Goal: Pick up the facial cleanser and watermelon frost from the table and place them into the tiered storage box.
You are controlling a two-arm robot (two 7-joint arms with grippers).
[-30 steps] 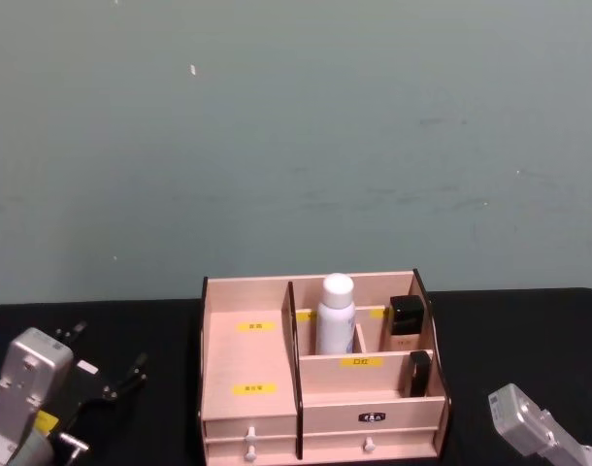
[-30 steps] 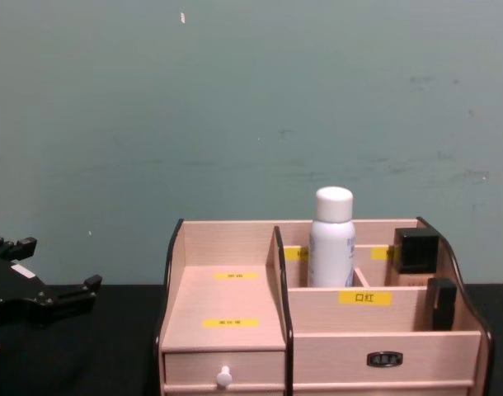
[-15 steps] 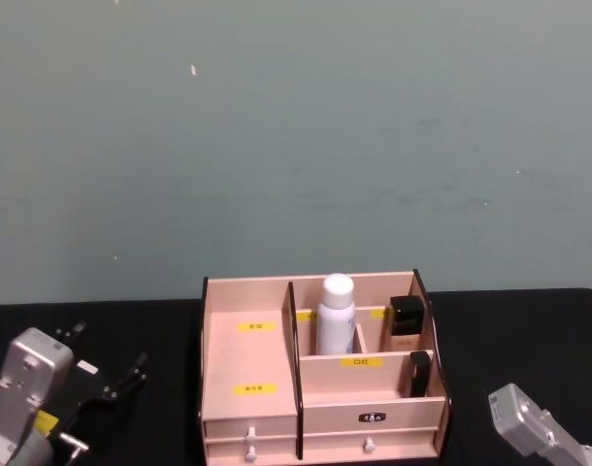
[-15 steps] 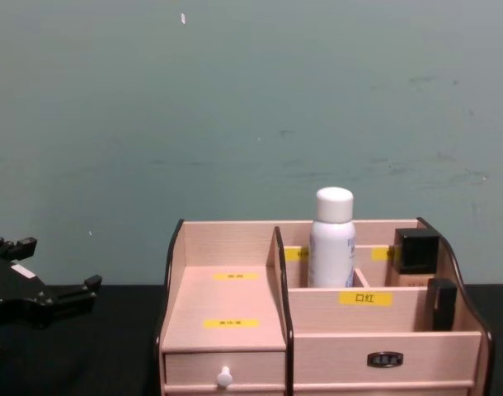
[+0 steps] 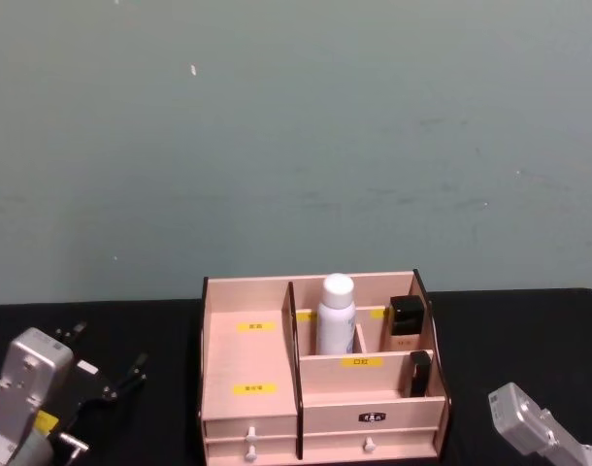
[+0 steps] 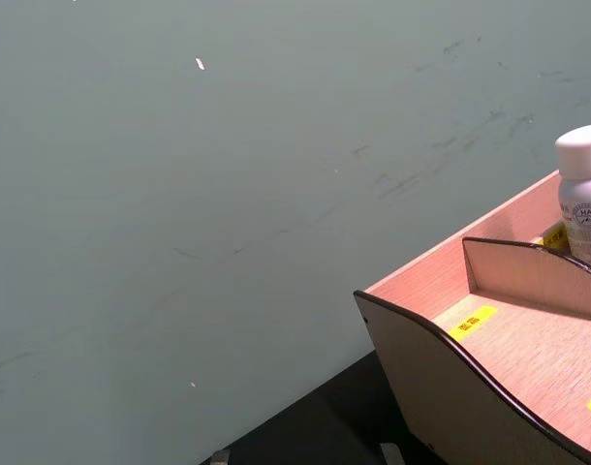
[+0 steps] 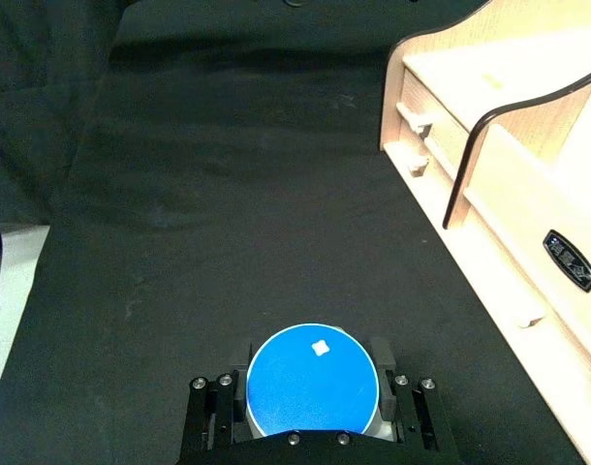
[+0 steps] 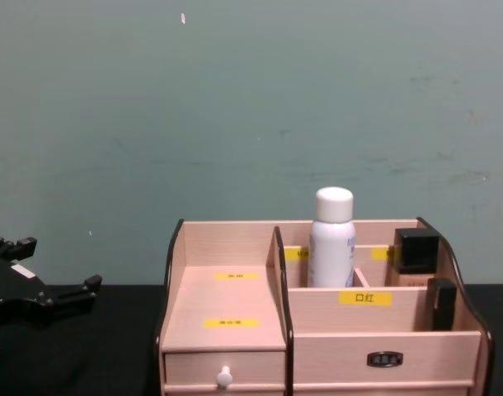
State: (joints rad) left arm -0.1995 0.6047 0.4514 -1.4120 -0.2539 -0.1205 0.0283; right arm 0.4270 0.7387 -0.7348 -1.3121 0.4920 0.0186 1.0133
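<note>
The tiered storage box (image 5: pixel 252 364) stands mid-table, light wood with dark edges and yellow labels; it also shows in the chest view (image 8: pixel 235 301) and the right wrist view (image 7: pixel 509 165). A white capped bottle (image 5: pixel 336 313) stands upright in a back compartment (image 8: pixel 331 239); I cannot tell which product it is. My right gripper (image 7: pixel 313 387) is low over the black cloth right of the box, shut on a round blue-topped, white-rimmed container (image 7: pixel 313 373). My left gripper (image 5: pixel 112 349) hangs open left of the box (image 8: pixel 60 264), nothing between its fingers.
Two black-capped cosmetics (image 5: pixel 406 316) (image 5: pixel 419 374) fill the box's right compartments. Three white-knobbed drawers (image 5: pixel 249 437) face me. Black cloth (image 7: pixel 228 194) covers the table, bare on both sides of the box. A grey-green wall (image 8: pixel 251 107) rises behind.
</note>
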